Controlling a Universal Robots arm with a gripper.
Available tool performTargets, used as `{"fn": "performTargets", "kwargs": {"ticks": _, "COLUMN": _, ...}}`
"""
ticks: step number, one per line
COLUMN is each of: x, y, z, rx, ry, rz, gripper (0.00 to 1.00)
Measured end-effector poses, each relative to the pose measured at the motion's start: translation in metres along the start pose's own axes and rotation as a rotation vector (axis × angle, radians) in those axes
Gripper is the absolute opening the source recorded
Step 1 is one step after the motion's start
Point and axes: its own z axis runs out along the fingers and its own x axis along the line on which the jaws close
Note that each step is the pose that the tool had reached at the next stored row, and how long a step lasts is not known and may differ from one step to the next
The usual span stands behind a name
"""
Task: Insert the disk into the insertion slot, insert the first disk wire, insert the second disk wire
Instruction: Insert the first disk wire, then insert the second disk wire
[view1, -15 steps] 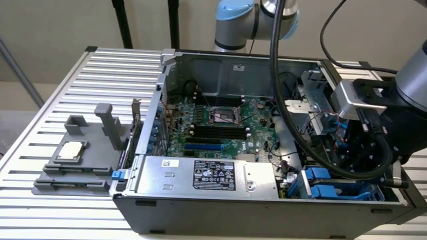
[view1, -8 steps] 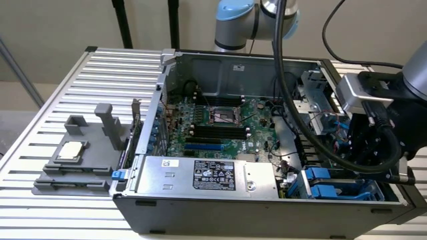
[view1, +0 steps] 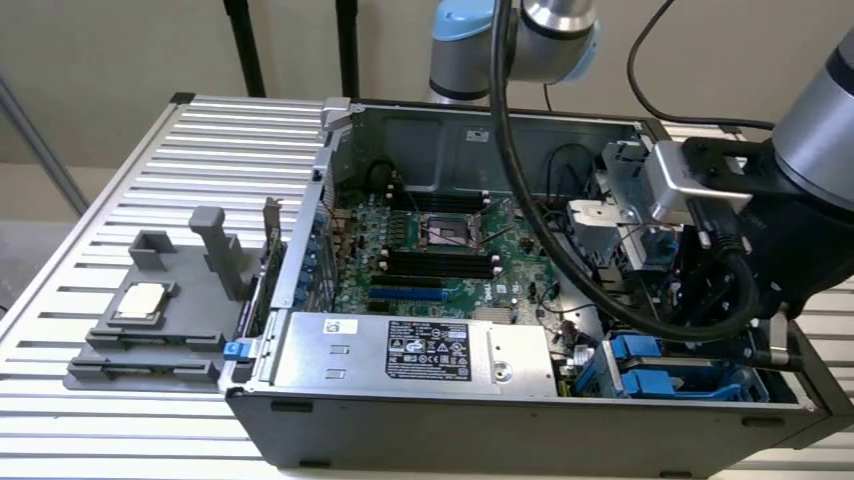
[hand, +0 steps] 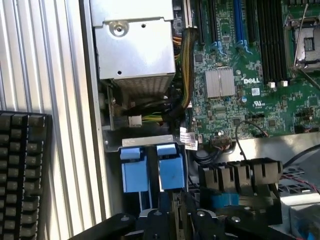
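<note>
Wrist view: the insertion slot (hand: 171, 172) sat just beside the power-supply box (hand: 135, 45); the gripper (hand: 175, 217) hung near that box, on the slot's side, jaw state impossible to tell.

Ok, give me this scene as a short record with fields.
case: open desktop computer on a slatted metal table
gripper: over the insertion slot, close to its blue latch tabs
power supply: silver box, black label
motherboard: green, marked Dell
outside case: grey fixture, keyboard
</note>
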Motion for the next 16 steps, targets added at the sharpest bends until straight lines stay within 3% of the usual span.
{"fn": "performTargets", "kwargs": {"ticks": 16, "x": 0.0006, "y": 0.0001, "z": 0.0000, "rx": 0.0123, "ry": -0.0017, "rz": -0.001, "gripper": 0.25}}
